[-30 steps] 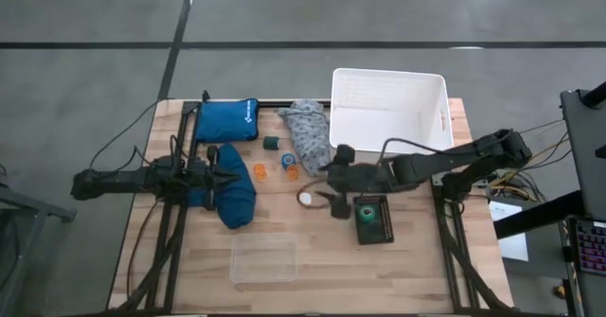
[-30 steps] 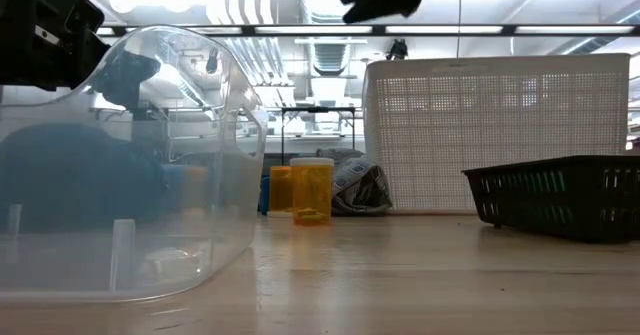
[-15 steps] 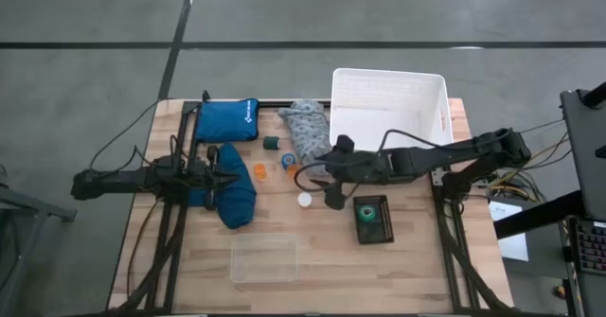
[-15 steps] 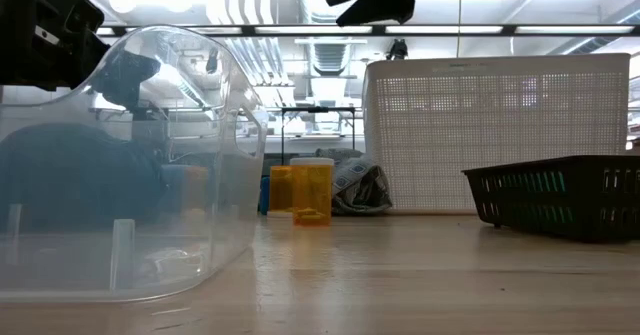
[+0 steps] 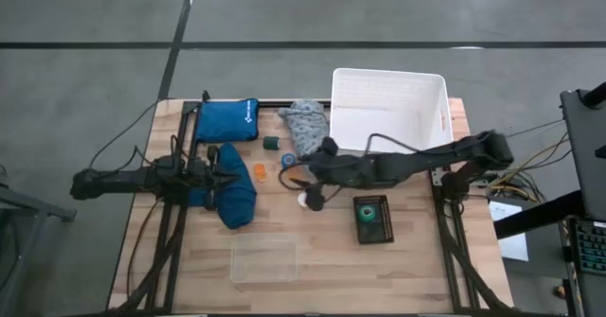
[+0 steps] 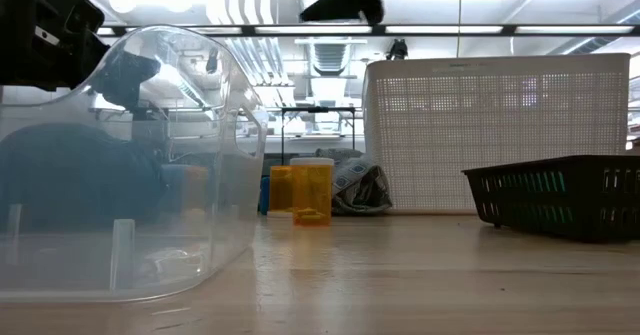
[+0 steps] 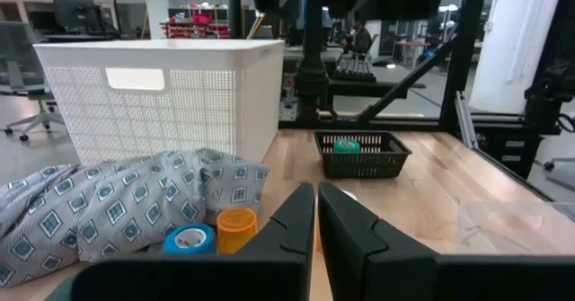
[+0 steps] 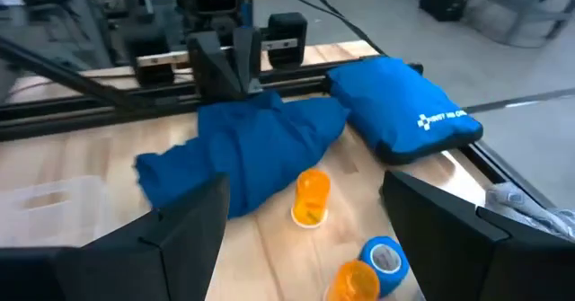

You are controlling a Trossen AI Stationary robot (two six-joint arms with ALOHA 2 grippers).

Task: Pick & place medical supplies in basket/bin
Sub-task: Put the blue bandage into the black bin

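My right gripper (image 5: 305, 186) is open and empty, held above the table over the white cap (image 5: 303, 202) and beside the orange pill bottles and the blue tape roll (image 8: 384, 254). The orange pill bottles and the green tape roll (image 5: 272, 143) stand on the table. The grey patterned cloth (image 5: 308, 128) lies against the white tub (image 5: 388, 109). My left gripper (image 5: 230, 175) is shut over the dark blue cloth (image 5: 234, 199), which lies bunched on the table. My left gripper's shut fingertips (image 8: 241, 85) stand at the top of the dark blue cloth (image 8: 243, 144), coming level from the table's left side. I cannot tell whether they touch it.
The bright blue zip pouch (image 5: 227, 120) lies at the far left. A small black basket (image 5: 372, 219) holding a green roll stands right of the pill bottles. A clear plastic container (image 5: 263, 258) sits near the front edge.
My right gripper has gone toward the table's left edge, from beside the black basket to above the white cap, and has stayed open. The pill bottles, rolls and cloths have kept their places.
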